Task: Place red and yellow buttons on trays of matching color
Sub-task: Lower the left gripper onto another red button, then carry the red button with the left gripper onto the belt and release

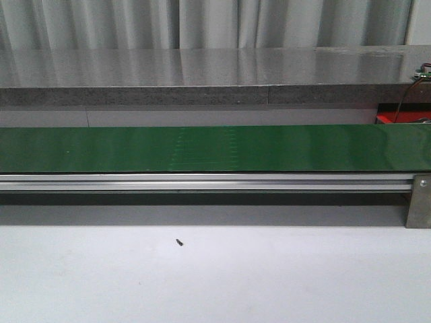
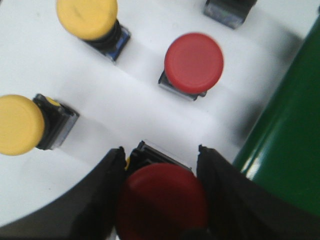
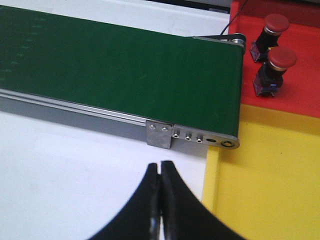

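Left wrist view: left pincer spread wide around a red button, one black finger at each side of the cap, looking closed on it or nearly so. Beyond the fingertips, on white table: second red button standing upright, two yellow buttons upright too. Green belt close along one side, probably there to carry buttons across to the trays.

Right wrist view: right pincer fully closed, holding nothing, hovering over white table short of the belt's end. Just past the tips and to one side, yellow tray, bare. Farther on, red tray with two red buttons upright inside.

Front view: bare belt, no arms showing.
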`<state>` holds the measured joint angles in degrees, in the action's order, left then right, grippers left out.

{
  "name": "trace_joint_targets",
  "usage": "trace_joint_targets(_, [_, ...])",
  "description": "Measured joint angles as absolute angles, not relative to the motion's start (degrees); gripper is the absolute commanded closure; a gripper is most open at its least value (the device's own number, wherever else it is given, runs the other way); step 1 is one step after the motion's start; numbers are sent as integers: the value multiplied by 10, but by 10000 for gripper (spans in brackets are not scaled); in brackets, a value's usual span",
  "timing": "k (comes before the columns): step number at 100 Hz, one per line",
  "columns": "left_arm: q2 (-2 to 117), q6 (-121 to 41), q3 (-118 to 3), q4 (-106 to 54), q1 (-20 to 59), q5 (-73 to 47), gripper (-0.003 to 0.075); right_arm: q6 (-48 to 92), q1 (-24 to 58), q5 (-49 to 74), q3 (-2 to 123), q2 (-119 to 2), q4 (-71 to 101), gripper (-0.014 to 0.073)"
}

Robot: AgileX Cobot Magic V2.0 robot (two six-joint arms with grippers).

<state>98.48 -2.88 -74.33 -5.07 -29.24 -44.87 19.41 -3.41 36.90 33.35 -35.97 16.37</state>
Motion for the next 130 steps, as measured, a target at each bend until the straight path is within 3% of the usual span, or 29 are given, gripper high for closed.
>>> trace_joint_targets(19, [928, -29, -766, -66, -257, -464, 649, 194, -34, 369, 334, -360, 164, 662])
trace_joint_targets(58, [927, -40, -771, -77, -145, -487, 649, 194, -34, 369, 334, -360, 164, 662])
trace_joint_targets(130, [994, -43, -771, -77, -133, -475, 645, 194, -34, 369, 334, -360, 164, 662])
